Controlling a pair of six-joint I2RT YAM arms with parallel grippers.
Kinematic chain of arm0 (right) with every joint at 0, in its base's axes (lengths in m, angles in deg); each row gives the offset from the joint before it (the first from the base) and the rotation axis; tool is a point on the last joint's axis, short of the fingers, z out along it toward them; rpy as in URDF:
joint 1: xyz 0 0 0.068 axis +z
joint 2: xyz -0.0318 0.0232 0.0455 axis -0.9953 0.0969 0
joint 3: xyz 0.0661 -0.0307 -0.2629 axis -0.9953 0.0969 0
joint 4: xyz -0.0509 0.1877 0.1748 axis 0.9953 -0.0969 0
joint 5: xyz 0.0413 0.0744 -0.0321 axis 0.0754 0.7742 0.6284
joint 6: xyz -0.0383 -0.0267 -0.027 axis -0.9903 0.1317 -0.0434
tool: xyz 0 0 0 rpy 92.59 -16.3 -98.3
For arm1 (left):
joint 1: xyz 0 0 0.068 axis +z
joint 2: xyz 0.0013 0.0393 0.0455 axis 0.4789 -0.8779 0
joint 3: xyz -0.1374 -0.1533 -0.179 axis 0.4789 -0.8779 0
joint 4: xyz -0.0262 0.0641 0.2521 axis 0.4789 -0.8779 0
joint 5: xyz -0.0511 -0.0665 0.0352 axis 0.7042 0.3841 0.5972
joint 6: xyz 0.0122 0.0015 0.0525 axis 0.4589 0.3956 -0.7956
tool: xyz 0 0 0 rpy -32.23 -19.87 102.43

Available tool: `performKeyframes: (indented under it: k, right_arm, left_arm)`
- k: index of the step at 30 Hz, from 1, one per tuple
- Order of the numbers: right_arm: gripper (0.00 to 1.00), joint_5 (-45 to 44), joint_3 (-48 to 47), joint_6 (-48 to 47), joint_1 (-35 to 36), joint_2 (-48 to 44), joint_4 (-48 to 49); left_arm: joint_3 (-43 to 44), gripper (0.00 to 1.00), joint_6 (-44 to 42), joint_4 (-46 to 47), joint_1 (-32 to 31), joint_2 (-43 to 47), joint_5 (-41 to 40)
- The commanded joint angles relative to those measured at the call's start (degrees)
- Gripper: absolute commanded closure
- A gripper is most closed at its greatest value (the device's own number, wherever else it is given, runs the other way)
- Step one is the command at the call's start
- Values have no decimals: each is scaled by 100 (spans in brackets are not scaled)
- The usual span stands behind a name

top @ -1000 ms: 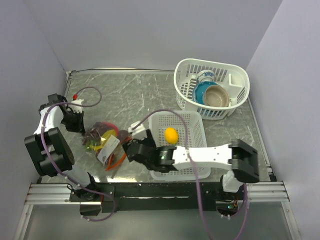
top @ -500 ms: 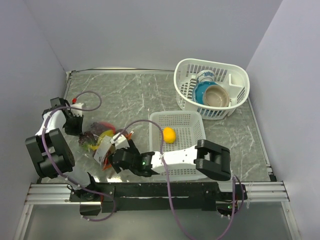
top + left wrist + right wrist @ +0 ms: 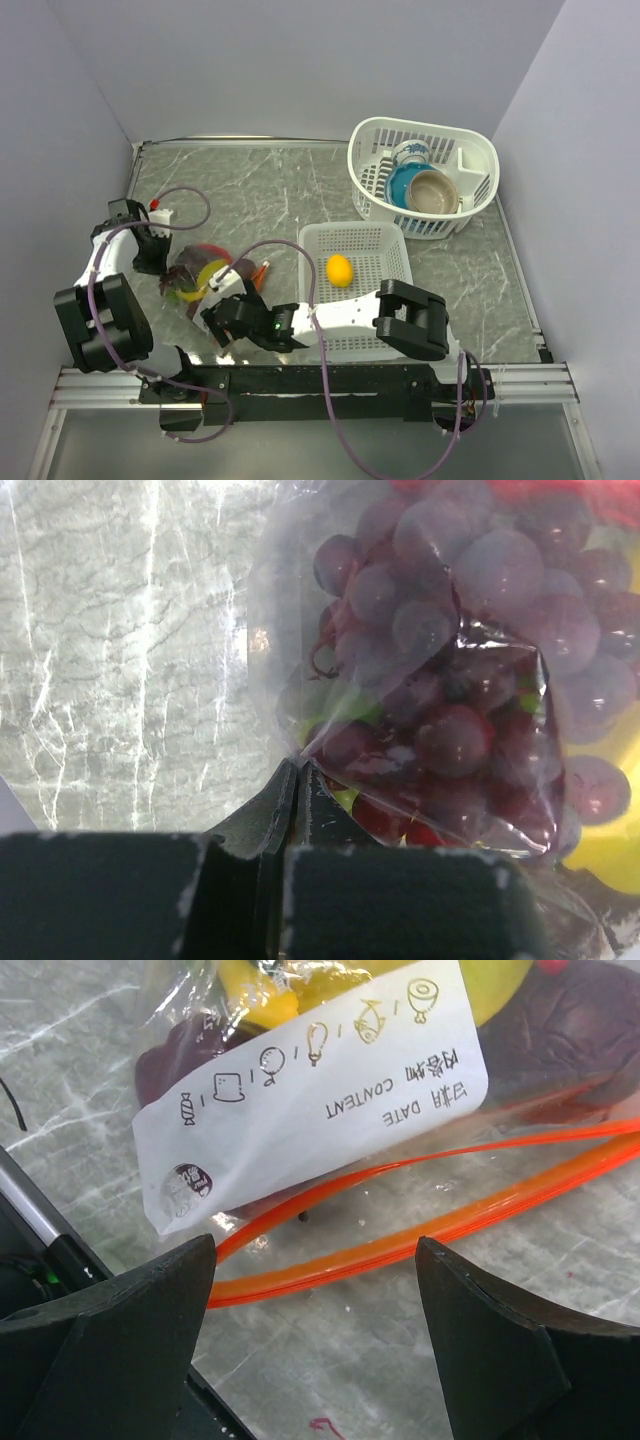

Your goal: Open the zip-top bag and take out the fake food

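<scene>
The zip-top bag [image 3: 205, 280] lies at the table's left with its orange-red zipper strip [image 3: 400, 1235] parted into two lines. Its white label [image 3: 310, 1090] faces up. Purple grapes [image 3: 470, 610], a green piece [image 3: 340, 710] and a yellow banana [image 3: 610, 840] show through the plastic. My left gripper [image 3: 160, 265] is shut on the bag's far corner [image 3: 298, 765]. My right gripper [image 3: 215, 315] is open and empty. Its fingers [image 3: 110, 1340] stand on either side of the zipper mouth, just short of it. A yellow-orange round fruit [image 3: 340, 270] lies in the flat white basket [image 3: 385, 240].
A taller white basket [image 3: 470, 140] at the back right holds a blue bowl [image 3: 405, 185] and a tan bowl [image 3: 435, 192]. The right arm reaches across in front of the flat basket. The table's metal front rail [image 3: 40, 1230] runs just in front of the right fingers.
The right arm has swung left from beside the flat basket to the bag's zipper mouth. The left gripper and the bag's corner have shifted slightly.
</scene>
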Motion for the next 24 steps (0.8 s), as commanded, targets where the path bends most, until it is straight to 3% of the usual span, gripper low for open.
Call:
performKeyframes:
  k: [1, 10, 24]
  right_arm:
    - [12, -80, 426, 43, -36, -352, 371]
    - [12, -238, 560, -63, -88, -458, 468]
    - [12, -150, -142, -511, -141, -318, 486]
  left_arm:
    - [-204, 99, -57, 393, -15, -110, -432]
    - [-161, 99, -66, 948, -24, -867, -926]
    - [-319, 99, -101, 886, -50, -718, -846]
